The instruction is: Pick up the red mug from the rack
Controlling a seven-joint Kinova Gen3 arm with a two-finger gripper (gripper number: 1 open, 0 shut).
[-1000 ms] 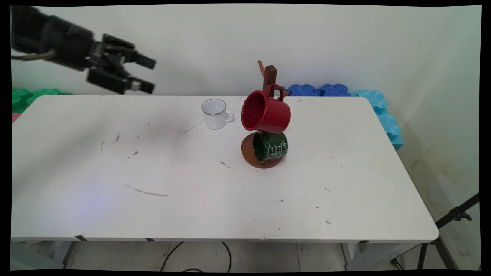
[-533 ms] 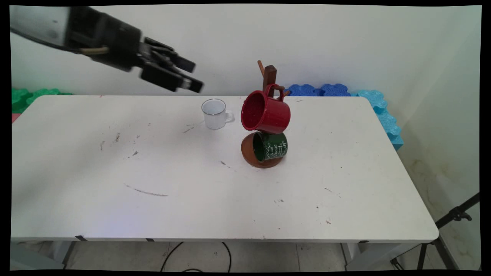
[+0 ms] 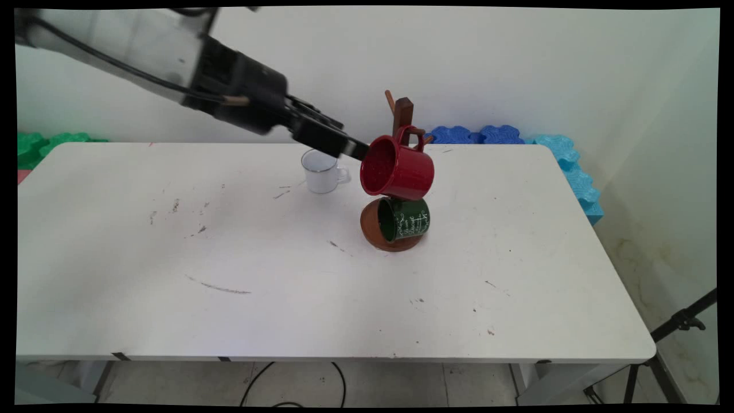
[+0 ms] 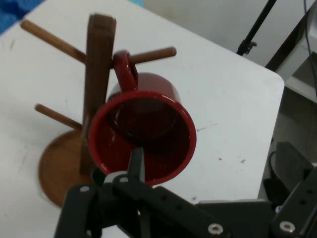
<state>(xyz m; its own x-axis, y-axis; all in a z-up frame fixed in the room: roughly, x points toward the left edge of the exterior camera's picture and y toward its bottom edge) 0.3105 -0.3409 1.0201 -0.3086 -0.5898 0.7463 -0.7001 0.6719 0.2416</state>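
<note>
Noted green foam pieces past the table's far left corner. Saw the white arm reaching in from the upper left, slanting down to the right, with a black cable along it. Found a small white mug upright near the far edge, handle to the right, partly hidden behind the arm's tip. Recorded the gripper at the rim of the red mug, level with its open mouth; could not tell whether apart or together, nor whether touching the rim. In the hand view, saw that mug's mouth facing the camera, close in. Found the red mug hung by its handle on an upper peg of the wooden mug tree, mouth turned left. Logged a dark green mug with white lettering hanging just below it, over the tree's round brown base. Marked blue foam pieces behind the far right edge, lighter blue ones down the right side, and a black tripod leg at lower right.
</note>
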